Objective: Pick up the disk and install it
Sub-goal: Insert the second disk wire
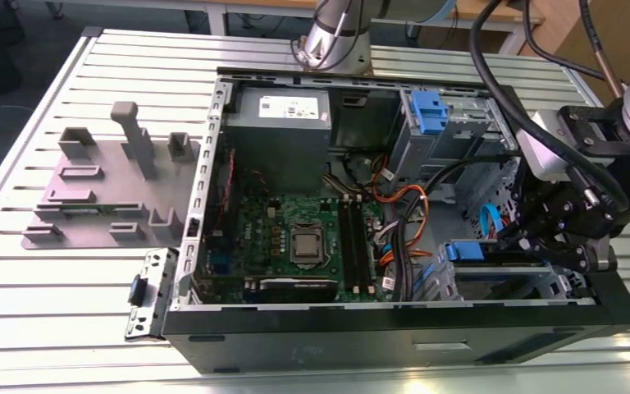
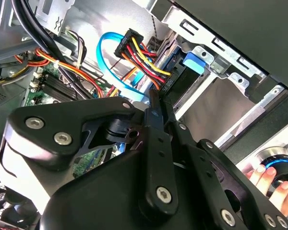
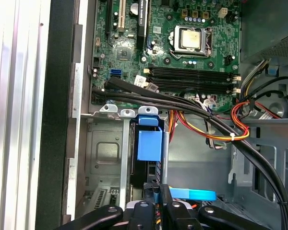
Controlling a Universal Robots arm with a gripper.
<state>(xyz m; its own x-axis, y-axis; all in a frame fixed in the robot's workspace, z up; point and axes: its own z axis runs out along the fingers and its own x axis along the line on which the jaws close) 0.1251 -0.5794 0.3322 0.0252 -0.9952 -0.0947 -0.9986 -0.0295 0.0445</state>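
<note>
The disk [image 3: 149,143] stands on edge in a slot of the metal drive cage [image 3: 102,158] at the front corner of the open computer case; its blue bracket [image 1: 474,250] shows, its silver body mostly hidden. In the second wrist view its blue tab [image 2: 194,62] sits at the cage mouth. My black gripper [image 1: 512,238] hangs just over the disk's cable end, on the exterior view's right. Its fingers lie together in both wrist views, gripper [image 2: 154,93] and gripper [image 3: 158,189], with nothing visibly between them. Whether the tips touch the disk I cannot tell.
A bundle of coloured power wires with a black connector [image 2: 129,45] and a light-blue data cable [image 2: 103,48] hang beside the gripper. A second blue bracket [image 1: 430,111] sits in the far bay. A grey stand [image 1: 107,189] is on the table. A hand [image 2: 266,177] holds a round black device.
</note>
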